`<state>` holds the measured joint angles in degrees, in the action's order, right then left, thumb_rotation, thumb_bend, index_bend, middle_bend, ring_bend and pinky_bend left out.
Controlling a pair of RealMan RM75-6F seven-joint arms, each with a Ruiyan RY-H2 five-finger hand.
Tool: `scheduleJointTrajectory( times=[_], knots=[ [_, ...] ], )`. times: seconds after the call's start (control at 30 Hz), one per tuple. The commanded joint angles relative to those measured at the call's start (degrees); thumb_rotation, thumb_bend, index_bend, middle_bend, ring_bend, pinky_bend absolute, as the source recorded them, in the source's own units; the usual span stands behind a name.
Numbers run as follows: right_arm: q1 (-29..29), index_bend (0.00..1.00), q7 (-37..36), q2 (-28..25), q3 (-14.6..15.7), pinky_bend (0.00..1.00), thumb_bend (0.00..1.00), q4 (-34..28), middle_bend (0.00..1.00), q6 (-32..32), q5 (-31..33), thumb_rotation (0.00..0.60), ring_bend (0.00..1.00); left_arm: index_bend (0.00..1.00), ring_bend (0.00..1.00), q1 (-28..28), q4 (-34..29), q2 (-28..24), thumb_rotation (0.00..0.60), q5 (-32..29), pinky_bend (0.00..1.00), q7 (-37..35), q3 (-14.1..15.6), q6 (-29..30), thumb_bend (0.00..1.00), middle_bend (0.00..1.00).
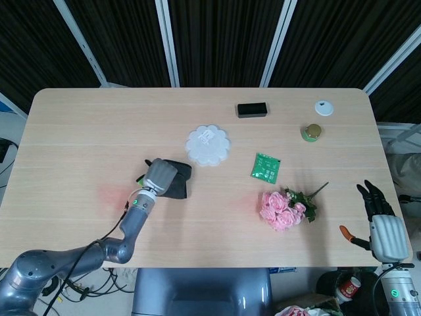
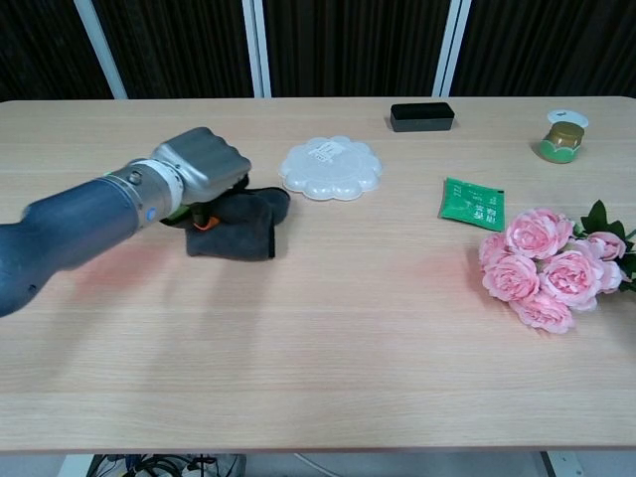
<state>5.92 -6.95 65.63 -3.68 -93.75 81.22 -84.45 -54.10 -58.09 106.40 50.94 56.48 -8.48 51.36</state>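
My left hand (image 1: 159,176) (image 2: 203,166) lies over a crumpled dark cloth (image 1: 176,184) (image 2: 238,226) on the table, fingers curled into it and gripping it. The cloth sits just left of a white flower-shaped plate (image 1: 208,143) (image 2: 331,166). My right hand (image 1: 383,224) hangs off the table's right front corner, dark fingers spread and holding nothing; the chest view does not show it. A bunch of pink roses (image 1: 283,208) (image 2: 545,268) is the thing nearest to it.
A green packet (image 1: 266,166) (image 2: 472,205) lies between plate and roses. At the back are a black box (image 1: 252,110) (image 2: 421,116), a small gold-lidded jar (image 1: 312,132) (image 2: 562,139) and a white disc (image 1: 323,107) (image 2: 567,117). A faint reddish stain (image 1: 115,195) marks the wood left of the cloth.
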Motion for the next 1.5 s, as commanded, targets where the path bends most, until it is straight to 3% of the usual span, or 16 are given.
scheduleJointTrajectory(
  times=[0.03,0.43,0.67,0.73,0.87,0.93,1.03,1.17,1.33,1.5],
  knots=[
    [-0.04,0.00,0.07,0.00,0.02,0.19,0.13,-0.08,0.00,0.09,-0.04,0.600,0.00,0.64,0.67,1.94,0.69,-2.96,0.600,-0.85,0.73,-1.35,0.40,0.44,0.48,0.75],
    [-0.06,0.00,0.47,0.04,0.20,0.19,0.13,-0.27,0.00,0.07,-0.27,0.600,0.00,0.60,0.65,5.76,-0.84,-11.70,0.600,0.64,0.71,-8.20,-1.06,4.13,0.47,0.71],
    [-0.15,0.00,0.69,0.08,0.27,0.19,0.13,-0.36,0.00,0.24,-0.38,0.600,0.00,0.53,0.58,6.32,-3.17,-12.74,0.600,2.28,0.67,-12.45,-1.84,4.54,0.38,0.62],
    [-0.17,0.00,0.65,0.06,0.23,0.19,0.13,-0.38,0.00,0.29,-0.31,0.600,0.00,0.46,0.49,6.26,-3.66,-12.92,0.600,2.66,0.56,-12.09,-1.24,3.93,0.29,0.52],
    [-0.18,0.00,0.62,-0.01,0.18,0.19,0.13,-0.38,0.00,0.26,-0.18,0.600,0.00,0.09,0.15,6.55,-3.82,-12.62,0.600,0.63,0.24,-8.27,-0.44,3.94,0.10,0.09],
    [-0.17,0.00,0.56,-0.03,0.16,0.19,0.13,-0.41,0.00,0.23,-0.16,0.600,0.00,0.01,0.06,6.72,-4.42,-12.23,0.600,-1.37,0.13,-6.32,-0.75,4.41,0.07,0.01],
    [-0.14,0.00,0.41,-0.08,0.14,0.19,0.13,-0.38,0.00,0.14,-0.09,0.600,0.00,0.00,0.00,7.09,-6.63,-12.37,0.600,-3.01,0.08,-6.22,-1.58,5.05,0.05,0.00],
    [-0.11,0.00,0.48,-0.10,0.12,0.19,0.13,-0.24,0.00,0.19,-0.19,0.600,0.00,0.00,0.00,8.03,-10.71,-14.00,0.600,-2.05,0.07,-7.99,-1.86,6.74,0.04,0.00],
    [-0.09,0.00,0.67,-0.05,0.13,0.19,0.13,-0.10,0.00,0.21,-0.26,0.600,0.00,0.00,0.00,11.91,-19.85,-18.58,0.600,2.45,0.06,-14.99,-1.86,12.09,0.04,0.00],
    [-0.04,0.00,1.39,0.01,0.27,0.19,0.13,-0.07,0.00,-0.03,-0.20,0.600,0.00,0.00,0.00,17.72,-28.15,-24.65,0.600,8.75,0.05,-21.83,0.72,18.68,0.04,0.00]
  ],
)
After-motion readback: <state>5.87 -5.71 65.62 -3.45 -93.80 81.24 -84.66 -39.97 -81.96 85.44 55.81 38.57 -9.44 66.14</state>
